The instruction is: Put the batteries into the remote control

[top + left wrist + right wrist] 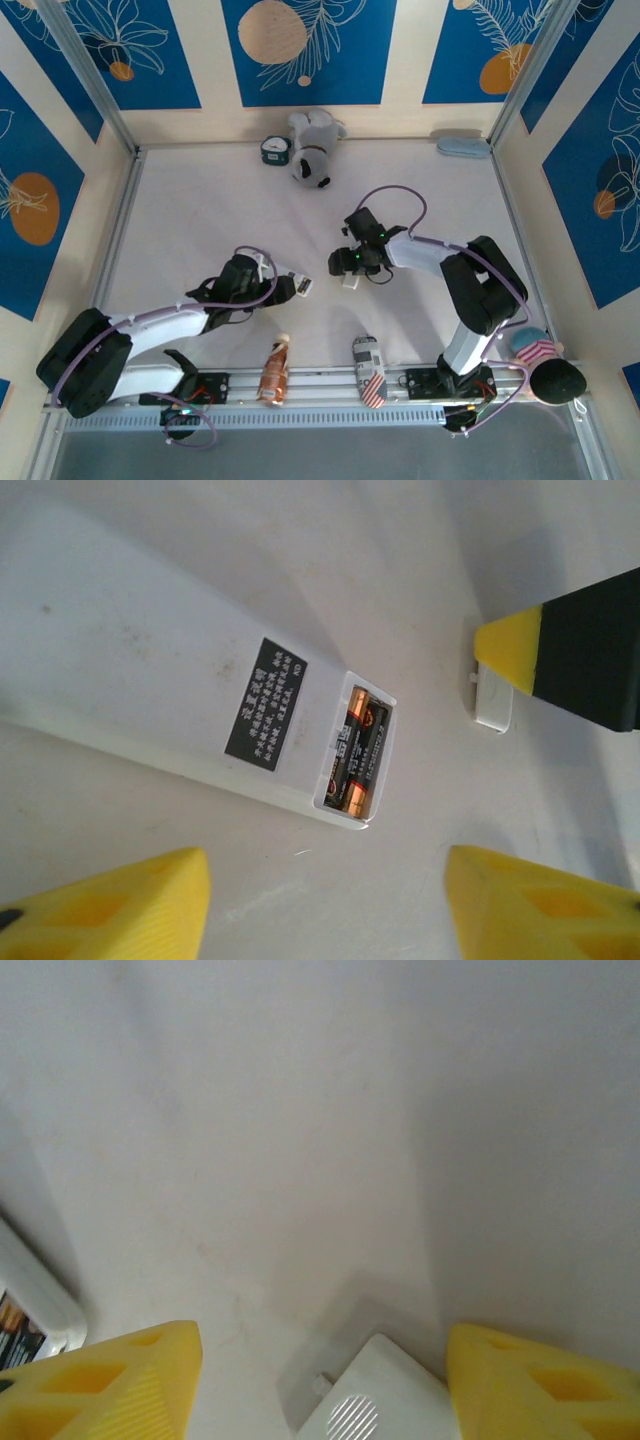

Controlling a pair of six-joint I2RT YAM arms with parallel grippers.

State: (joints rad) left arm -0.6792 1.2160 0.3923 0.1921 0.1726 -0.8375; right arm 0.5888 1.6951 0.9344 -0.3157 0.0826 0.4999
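Note:
The remote control point(150, 670) lies back-up on the white table, its battery bay uncovered. Both batteries point(358, 752) sit side by side in the bay, coppery ends showing. My left gripper point(325, 872) is open just short of the remote's bay end, with bare table between its yellow fingers. In the top view the remote control point(301, 286) lies at the tip of the left gripper point(286, 289). A small white cover piece point(385, 1400) lies between the fingers of my open right gripper point(322, 1355), close against the right one. One right finger point(520, 650) hangs over that cover piece point(495, 702).
A plush dog point(312, 150) and a small clock point(274, 150) stand at the back. A pale blue object point(462, 147) is at the back right corner. A bottle point(274, 368) and a can point(368, 370) lie by the front rail.

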